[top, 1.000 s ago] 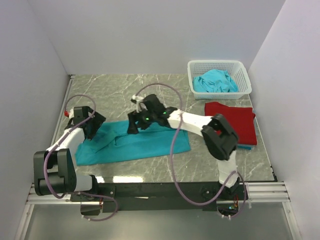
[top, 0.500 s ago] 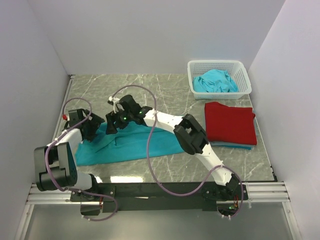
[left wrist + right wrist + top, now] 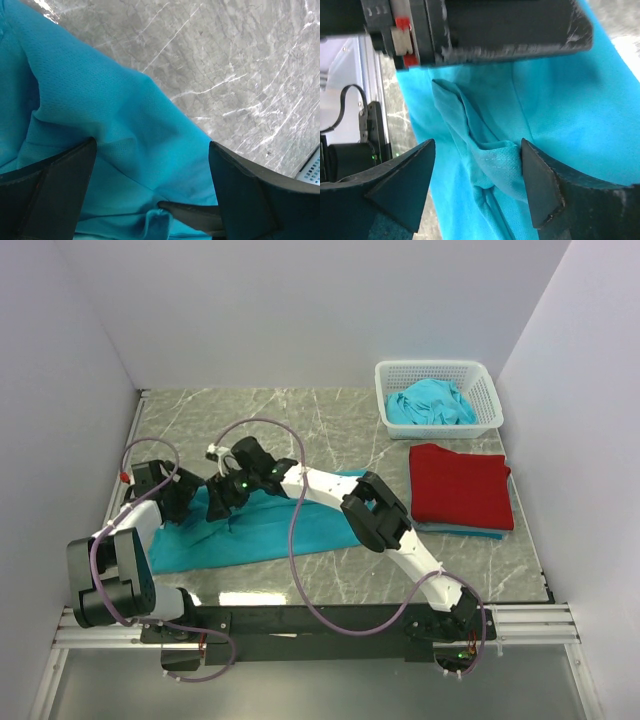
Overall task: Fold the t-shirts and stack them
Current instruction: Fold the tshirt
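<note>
Straddling the ridge: the right gripper (image 3: 476, 186) stands with its jaws well apart on either side of a raised, bunched fold of the teal shirt (image 3: 570, 100). No pinch on the cloth shows.
Left gripper (image 3: 150, 172): jaws at their widest, low over the same shirt near its far left edge and holding nothing.
Why the two sit so close: both grippers meet over the shirt's left end, the left gripper (image 3: 185, 502) just beside the right gripper (image 3: 218, 504). This looks like getting ready to lift that end and fold it across.
Shirt being worked: it lies spread on the table (image 3: 300, 420) in front of the left arm, long side running left to right and only partly flattened.
Fabric: fine knit with a faint mesh grain in the left wrist view. It is soft and limp, forms shallow creases, and rucks into a narrow crest between the right jaws.
Finished stack: the red shirt (image 3: 462, 485) is folded to a neat rectangle on the right, with a teal folded shirt (image 3: 470, 531) showing as a thin edge beneath it.
Waiting shirts: crumpled teal shirts (image 3: 430, 402) sit heaped in the white basket (image 3: 430, 367), which has rigid lattice walls, at the far right.
Surface: grey veined stone look, smooth and slightly glossy.
</note>
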`<state>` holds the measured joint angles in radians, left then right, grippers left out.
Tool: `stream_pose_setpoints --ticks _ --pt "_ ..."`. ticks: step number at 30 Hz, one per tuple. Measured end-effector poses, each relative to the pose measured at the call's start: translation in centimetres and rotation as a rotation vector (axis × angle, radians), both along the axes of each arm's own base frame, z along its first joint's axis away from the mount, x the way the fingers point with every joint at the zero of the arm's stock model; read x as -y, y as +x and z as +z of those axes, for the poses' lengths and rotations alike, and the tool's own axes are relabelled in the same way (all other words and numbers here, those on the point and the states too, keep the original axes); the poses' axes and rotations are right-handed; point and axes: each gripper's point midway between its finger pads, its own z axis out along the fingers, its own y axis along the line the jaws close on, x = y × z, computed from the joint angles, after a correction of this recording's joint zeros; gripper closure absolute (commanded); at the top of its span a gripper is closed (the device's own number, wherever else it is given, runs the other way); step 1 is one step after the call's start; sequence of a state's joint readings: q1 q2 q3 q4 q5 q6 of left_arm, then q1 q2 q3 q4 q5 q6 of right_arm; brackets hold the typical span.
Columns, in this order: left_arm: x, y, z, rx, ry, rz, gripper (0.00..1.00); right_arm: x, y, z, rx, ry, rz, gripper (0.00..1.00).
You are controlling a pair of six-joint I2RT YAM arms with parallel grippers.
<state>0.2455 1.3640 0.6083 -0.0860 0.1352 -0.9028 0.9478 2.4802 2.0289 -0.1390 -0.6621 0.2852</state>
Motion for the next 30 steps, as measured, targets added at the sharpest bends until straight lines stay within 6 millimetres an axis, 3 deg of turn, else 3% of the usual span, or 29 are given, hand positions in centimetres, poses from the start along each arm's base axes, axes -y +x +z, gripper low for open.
stream_pose_setpoints --ticks 6,11,16,24,30 --pt "-0.2 -0.1 0.0 -0.001 0.002 0.004 0.01 2.3 -2.5 -2.8 -0.014 -0.048 0.076 0.3" --pt "-0.4 -0.1 0.4 0.01 0.009 0.006 0.01 7.1 -6.7 -1.8 0.039 -0.089 0.139 0.27" --pt "-0.5 -0.2 1.5 0.045 0.018 0.007 0.01 10.3 -9.8 1.0 0.115 -0.066 0.129 0.22" --pt "0.1 -1.0 2.7 0.071 0.0 0.004 0.01 12.5 -6.1 4.7 0.222 -0.038 -0.121 0.16" --pt "1.1 -2.8 4.6 0.137 -0.012 0.014 0.01 17.9 0.7 4.6 0.208 -0.104 -0.433 0.15"
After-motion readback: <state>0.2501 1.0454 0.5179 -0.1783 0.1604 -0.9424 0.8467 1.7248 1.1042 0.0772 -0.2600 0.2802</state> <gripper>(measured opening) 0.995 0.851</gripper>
